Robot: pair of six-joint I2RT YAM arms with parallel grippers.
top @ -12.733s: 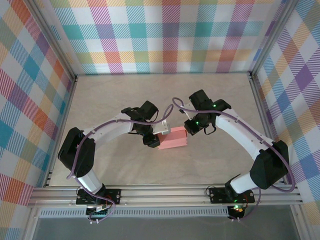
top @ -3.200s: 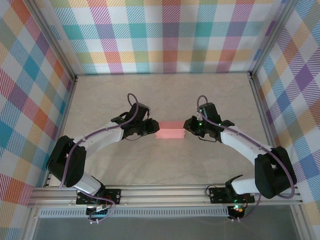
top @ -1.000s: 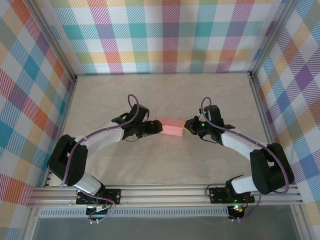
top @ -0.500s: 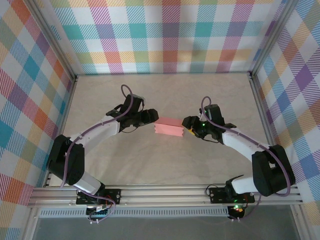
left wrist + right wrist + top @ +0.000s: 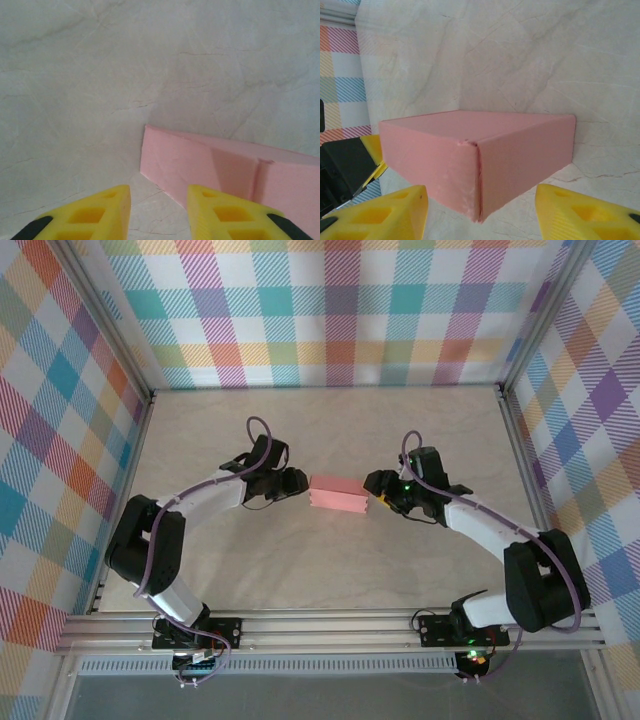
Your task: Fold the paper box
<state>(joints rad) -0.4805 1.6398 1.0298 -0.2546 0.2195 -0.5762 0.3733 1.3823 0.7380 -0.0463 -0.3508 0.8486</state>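
My left gripper [image 5: 159, 194] and right gripper [image 5: 480, 195] are open, empty; one careless nudge could pop the paper box [image 5: 336, 494] mid-frame.

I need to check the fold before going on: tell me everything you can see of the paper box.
The paper box is salmon-pink thin matte card, folded into a closed, low rectangular box. It lies flat on the table, long side running left to right. The right wrist view shows a slightly scuffed corner seam; the left wrist view shows a flap edge on one wall. It lies between the open left pincer and right pincer; neither grips it.
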